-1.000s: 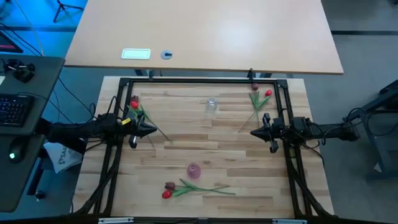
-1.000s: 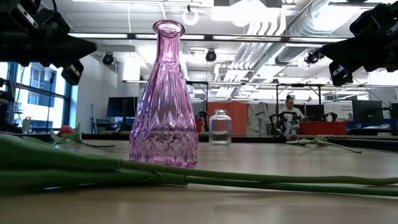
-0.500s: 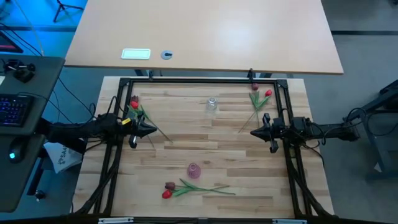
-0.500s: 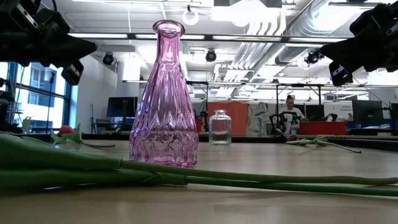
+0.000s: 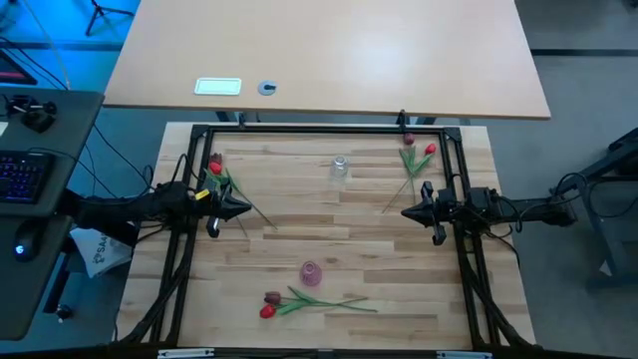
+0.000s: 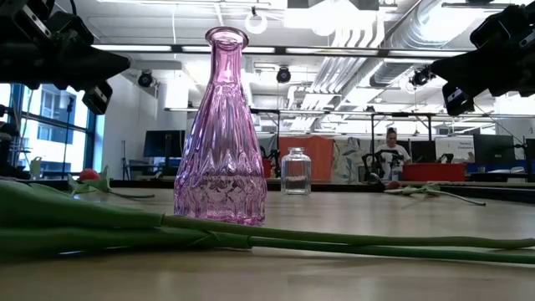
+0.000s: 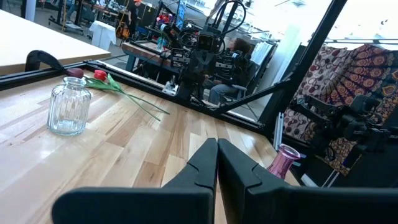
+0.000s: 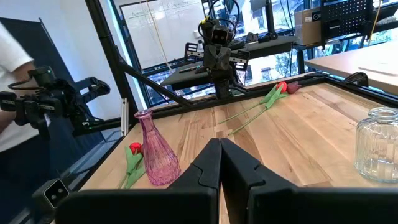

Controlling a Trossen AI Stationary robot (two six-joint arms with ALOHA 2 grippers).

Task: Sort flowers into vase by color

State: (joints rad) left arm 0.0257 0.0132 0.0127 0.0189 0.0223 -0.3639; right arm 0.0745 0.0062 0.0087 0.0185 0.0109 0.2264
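We've got both claws closed and empty: left claw (image 5: pixel 242 208), right claw (image 5: pixel 408 211). Nearest flowers (image 5: pixel 221 182) lie just behind the left claw, stems running diagonally toward bench centre, so we'd take them left-handed.

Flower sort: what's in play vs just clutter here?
In play:
pink vase
clear vase
near flower pair
left flower pair
right flower pair
left gripper
right gripper

Clutter:
white card
small round item
keyboard

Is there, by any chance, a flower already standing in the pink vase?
No, the pink vase is empty; the nearest tulips lie flat on the table beside it.
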